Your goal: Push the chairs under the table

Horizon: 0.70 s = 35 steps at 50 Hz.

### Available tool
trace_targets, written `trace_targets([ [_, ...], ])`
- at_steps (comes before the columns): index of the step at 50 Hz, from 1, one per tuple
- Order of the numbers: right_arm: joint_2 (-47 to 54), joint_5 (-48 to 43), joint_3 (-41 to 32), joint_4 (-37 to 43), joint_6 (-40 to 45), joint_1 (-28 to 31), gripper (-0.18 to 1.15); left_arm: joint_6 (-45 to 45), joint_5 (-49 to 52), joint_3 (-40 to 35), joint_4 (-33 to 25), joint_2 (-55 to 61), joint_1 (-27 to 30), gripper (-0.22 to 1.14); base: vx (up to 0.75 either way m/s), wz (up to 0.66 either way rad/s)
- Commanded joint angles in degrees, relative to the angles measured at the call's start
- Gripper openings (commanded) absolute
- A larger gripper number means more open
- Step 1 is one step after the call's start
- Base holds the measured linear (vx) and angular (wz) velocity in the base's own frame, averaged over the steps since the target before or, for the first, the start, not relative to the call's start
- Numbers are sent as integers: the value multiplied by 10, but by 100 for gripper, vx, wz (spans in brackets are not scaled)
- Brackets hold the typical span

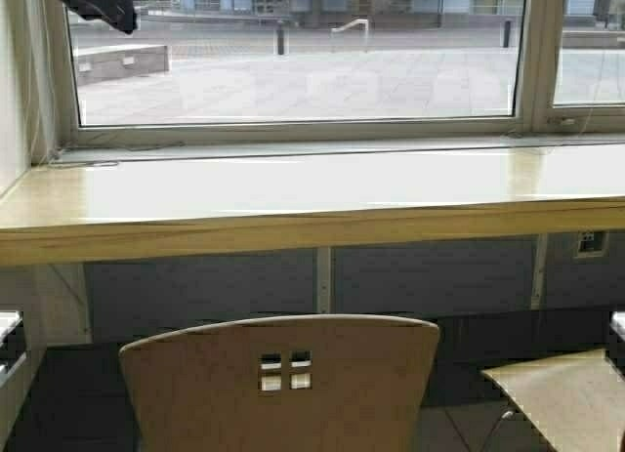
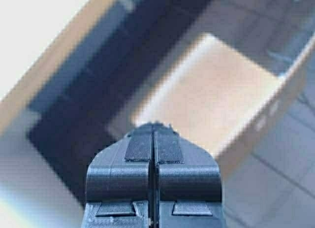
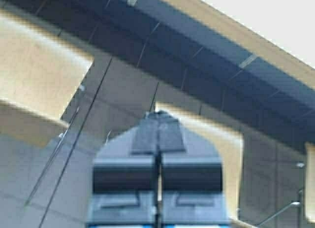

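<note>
A tan plywood chair (image 1: 283,384) stands straight ahead, its backrest with four small square holes toward me, its seat short of the table. A second chair's seat (image 1: 571,398) shows at the lower right. The long cream-topped table (image 1: 293,193) with a wood front edge runs across under the window. In the left wrist view my left gripper (image 2: 154,127) is shut and empty, in the air at the upper left, in front of the window. In the right wrist view my right gripper (image 3: 158,114) is shut and empty above a chair seat (image 3: 221,149), with another chair (image 3: 34,75) beside it.
A large window (image 1: 303,52) sits behind the table. Dark wall panels (image 1: 205,286) and a wall socket (image 1: 589,243) lie under the top. A side wall (image 1: 12,81) closes the left end. Grey tiled floor (image 3: 118,105) lies between the chairs.
</note>
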Motion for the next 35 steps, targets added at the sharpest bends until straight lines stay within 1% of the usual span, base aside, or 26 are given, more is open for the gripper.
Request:
trace_targets([
  [1,52,-3,-25,117,48,6,6,-69,2,-34,-120,36,0,2,8,9],
  [5,98,-47,-25,236,47,6,6,-120,-50,-36,-181,85,0,2,9,6],
  [8,134,-82,-24,309,43,6,6,-154,-94,-33,-225,131,-1,2,8,3],
  [16,223,-146,2,431,46,-17,7,-227,-185,-14,-378,229,-6,4,5,1],
  [21,275,-192,14,522,44,-25,8,-258,-250,1,-464,263,-13,8,4,3],
  [25,317,-220,15,584,42,-25,13,-268,-280,4,-517,287,-13,16,4,5],
  [27,339,-230,13,607,42,-24,18,-274,-287,4,-535,302,-14,23,4,7],
  [35,458,-238,-18,681,43,-21,48,-303,-279,3,-581,404,-23,57,3,6],
])
